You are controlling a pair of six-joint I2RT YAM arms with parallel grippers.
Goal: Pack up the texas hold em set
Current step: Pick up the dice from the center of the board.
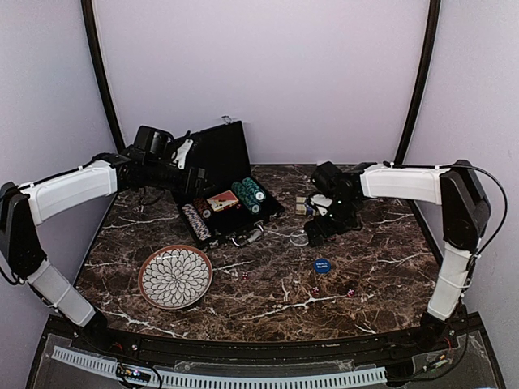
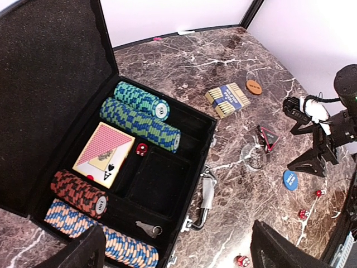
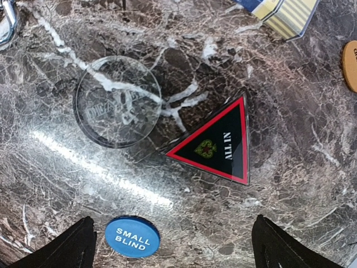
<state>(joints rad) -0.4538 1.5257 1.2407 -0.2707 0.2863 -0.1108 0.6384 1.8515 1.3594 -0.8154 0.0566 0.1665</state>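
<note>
The black briefcase lies open at the table's back left. It holds rows of striped chips, a card deck, a red die and a small key. My left gripper hovers open above the case's front edge and holds nothing. My right gripper hangs open over bare marble. A blue SMALL BLIND button lies by its left finger. A black-and-red ALL IN triangle and a clear disc lie just beyond. A second deck and an orange button lie farther back.
A round white-patterned plate with a brown rim sits at the front left. Red dice lie scattered on the marble at the front, one near the plate. The raised case lid stands right beside my left wrist.
</note>
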